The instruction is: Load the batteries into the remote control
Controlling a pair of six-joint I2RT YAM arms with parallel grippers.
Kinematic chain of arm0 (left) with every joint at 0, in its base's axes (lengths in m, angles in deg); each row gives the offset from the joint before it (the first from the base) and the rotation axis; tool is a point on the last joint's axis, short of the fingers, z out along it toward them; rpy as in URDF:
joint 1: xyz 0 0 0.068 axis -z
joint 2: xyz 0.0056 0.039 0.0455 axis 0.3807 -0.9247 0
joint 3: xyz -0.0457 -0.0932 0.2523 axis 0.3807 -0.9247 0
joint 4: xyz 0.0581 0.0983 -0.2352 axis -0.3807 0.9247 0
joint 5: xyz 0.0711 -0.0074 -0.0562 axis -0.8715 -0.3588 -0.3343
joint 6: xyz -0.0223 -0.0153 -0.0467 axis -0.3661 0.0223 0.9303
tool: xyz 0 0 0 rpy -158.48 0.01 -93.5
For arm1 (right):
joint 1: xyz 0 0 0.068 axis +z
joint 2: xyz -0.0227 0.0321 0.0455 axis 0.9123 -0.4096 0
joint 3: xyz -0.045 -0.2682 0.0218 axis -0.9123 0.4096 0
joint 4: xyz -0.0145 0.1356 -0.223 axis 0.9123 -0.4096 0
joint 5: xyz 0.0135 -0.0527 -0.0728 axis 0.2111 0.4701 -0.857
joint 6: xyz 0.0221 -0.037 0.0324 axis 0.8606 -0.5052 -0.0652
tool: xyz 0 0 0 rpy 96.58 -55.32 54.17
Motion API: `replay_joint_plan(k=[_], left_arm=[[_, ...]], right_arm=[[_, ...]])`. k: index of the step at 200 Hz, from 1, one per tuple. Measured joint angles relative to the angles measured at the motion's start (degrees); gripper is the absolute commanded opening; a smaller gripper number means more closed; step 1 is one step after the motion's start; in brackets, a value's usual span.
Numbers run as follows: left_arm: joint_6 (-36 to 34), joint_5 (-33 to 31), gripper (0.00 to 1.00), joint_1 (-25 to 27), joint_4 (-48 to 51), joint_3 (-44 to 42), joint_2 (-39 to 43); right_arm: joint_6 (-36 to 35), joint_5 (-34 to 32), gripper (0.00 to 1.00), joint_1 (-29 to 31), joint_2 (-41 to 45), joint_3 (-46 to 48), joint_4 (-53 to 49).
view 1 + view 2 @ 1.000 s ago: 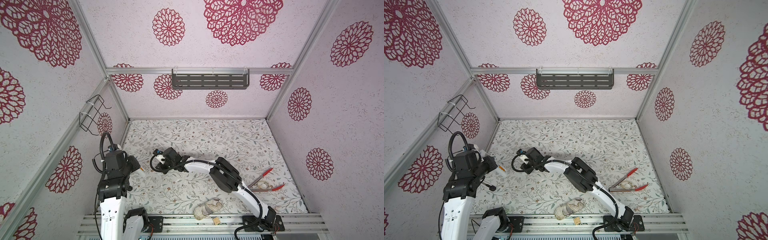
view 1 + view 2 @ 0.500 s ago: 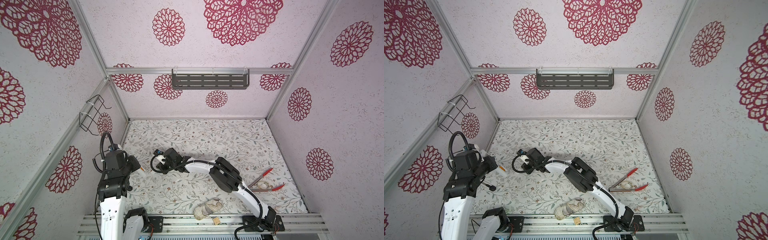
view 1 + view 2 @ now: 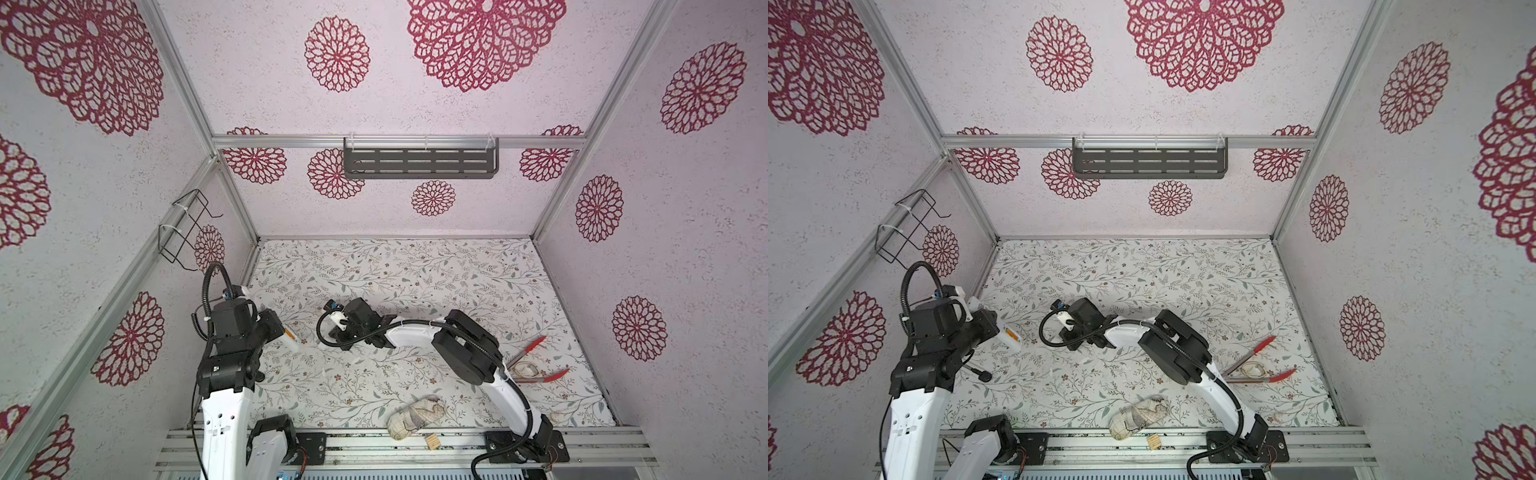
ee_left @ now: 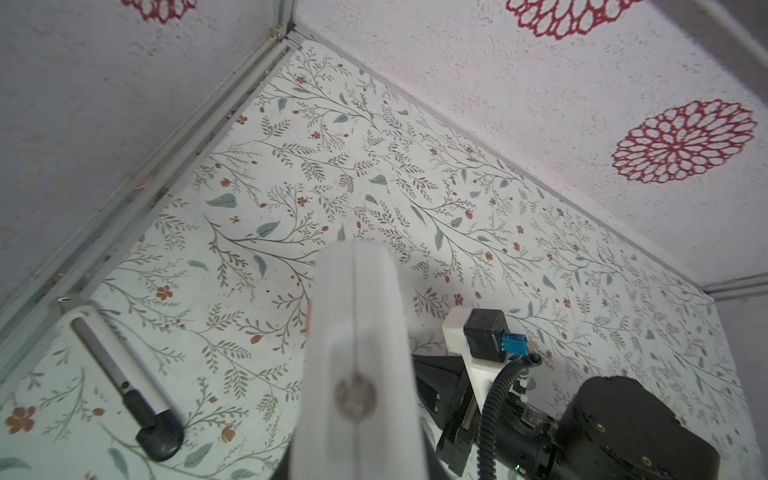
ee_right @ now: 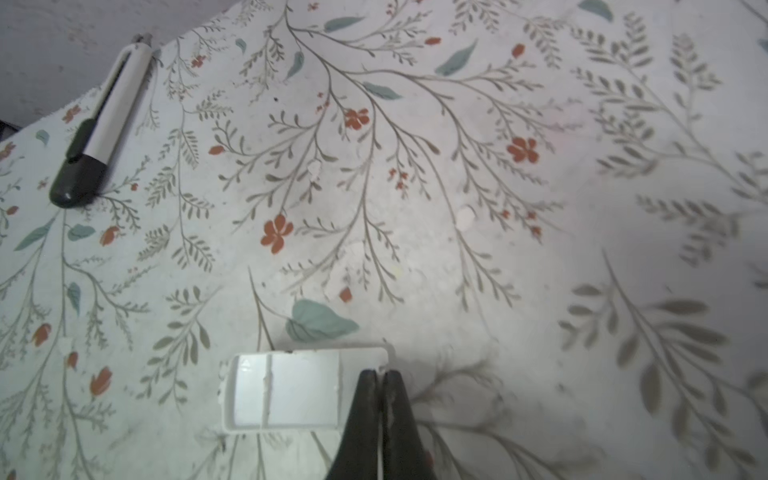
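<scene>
In both top views the left gripper (image 3: 279, 331) is clamped on the one remote (image 3: 291, 340), which juts past its tips. One pair of tongs (image 3: 536, 361) and one cloth bundle (image 3: 415, 415) lie well apart from it. In the left wrist view the remote points away, with one pen (image 4: 120, 374) beside it. In the right wrist view the right gripper (image 5: 380, 376) shows its jaws together at the rim of one white lid (image 5: 286, 390).

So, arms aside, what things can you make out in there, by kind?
remote control: 1
pen: 1
white lid: 1
tongs: 1
cloth bundle: 1
wooden block: 1
Total: 6
</scene>
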Motion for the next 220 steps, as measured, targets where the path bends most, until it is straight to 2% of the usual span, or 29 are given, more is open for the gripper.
replay_joint_plan(k=[31, 85, 121, 146, 177, 220], left_arm=[[0.02, 6.73, 0.00, 2.47, -2.47, -0.87, -2.05], [2.01, 10.62, 0.00, 15.89, -6.51, -1.42, -8.31], [6.99, 10.86, 0.00, 26.36, -16.39, -6.40, -13.20], [11.26, 10.73, 0.00, 31.34, -25.03, -11.17, -18.78], [14.32, 9.20, 0.00, 36.94, -33.68, -11.67, -26.93], [18.40, 9.79, 0.00, 39.01, -47.80, -11.67, -36.50]], right_arm=[[0.17, -3.08, 0.00, -1.64, 8.35, 11.61, 0.81], [0.57, -9.20, 0.00, -4.61, 27.23, 31.63, 2.05], [0.66, -15.19, 0.00, -5.79, 40.96, 41.94, 0.00], [1.05, -18.73, 0.00, -6.47, 51.45, 47.30, -3.32], [1.09, -22.05, 0.00, -8.00, 62.58, 50.31, -9.14], [1.11, -24.26, 0.00, -8.41, 70.49, 51.93, -15.23]])
